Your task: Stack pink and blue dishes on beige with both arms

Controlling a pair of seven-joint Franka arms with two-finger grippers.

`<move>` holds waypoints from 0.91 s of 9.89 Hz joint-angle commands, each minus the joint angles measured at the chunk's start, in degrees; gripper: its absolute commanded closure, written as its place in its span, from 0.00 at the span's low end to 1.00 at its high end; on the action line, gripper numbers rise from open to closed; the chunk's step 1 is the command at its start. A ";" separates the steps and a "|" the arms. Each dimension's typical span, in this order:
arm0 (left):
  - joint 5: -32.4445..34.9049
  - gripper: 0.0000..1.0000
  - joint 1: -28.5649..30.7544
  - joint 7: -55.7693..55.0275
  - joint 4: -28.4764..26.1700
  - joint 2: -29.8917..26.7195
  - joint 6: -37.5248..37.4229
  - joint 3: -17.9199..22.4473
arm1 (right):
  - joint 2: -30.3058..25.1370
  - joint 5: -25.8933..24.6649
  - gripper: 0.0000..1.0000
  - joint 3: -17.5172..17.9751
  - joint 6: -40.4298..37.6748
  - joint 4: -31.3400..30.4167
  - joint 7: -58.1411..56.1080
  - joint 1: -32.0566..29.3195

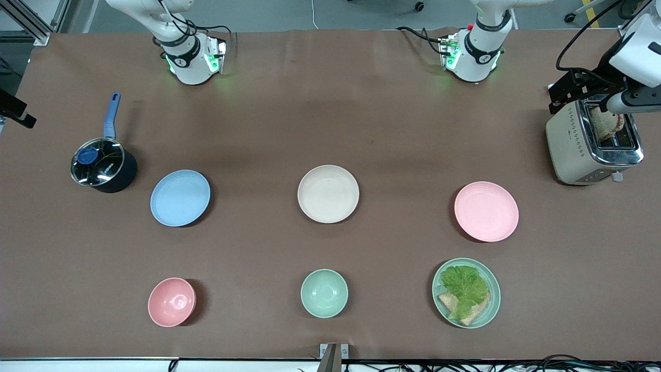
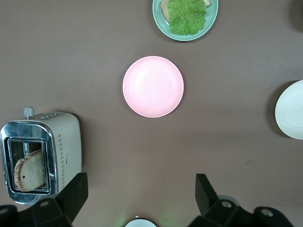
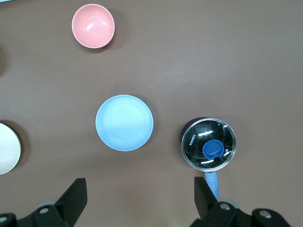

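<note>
Table (image 1: 330,93) w/ brown cover, seen from above; two arm bases along its top edge, both grippers partly visible in front view. Toaster (image 1: 594,142) at left arm's end, lidded pot (image 1: 103,165) at right arm's end. Three equal plates sit in a row, well apart: beige plate (image 1: 328,194) in the middle, pink plate (image 1: 486,211) toward left arm's end, blue plate (image 1: 180,198) toward right arm's end, nothing stacked yet. Nearer the camera: green plate w/ lettuce (image 1: 466,293), mint bowl (image 1: 324,293), pink bowl (image 1: 172,301). Left gripper (image 2: 142,198) hangs high, fingers spread wide, holding nothing; pink plate lies straight ahead of its fingers, so left arm is nearer it. Right gripper (image 3: 140,198) likewise high, wide open & empty, blue plate ahead of it. Both likely drop to their plates' rims.
</note>
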 commanded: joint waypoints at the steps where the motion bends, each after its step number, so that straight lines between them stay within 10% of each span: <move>1: 0.42 0.00 0.08 0.87 -0.11 1.12 -1.17 0.04 | 0.24 -0.53 0.00 0.06 -0.47 0.63 0.44 0.02; 6: -2.11 0.00 4.72 3.42 1.31 10.68 2.05 0.66 | 0.50 -0.35 0.00 0.15 -1.00 0.29 -0.08 -0.06; 9: -3.79 0.00 11.23 9.37 -3.24 19.64 11.87 0.57 | 7.60 8.41 0.00 -0.20 6.43 -6.37 -8.22 -1.37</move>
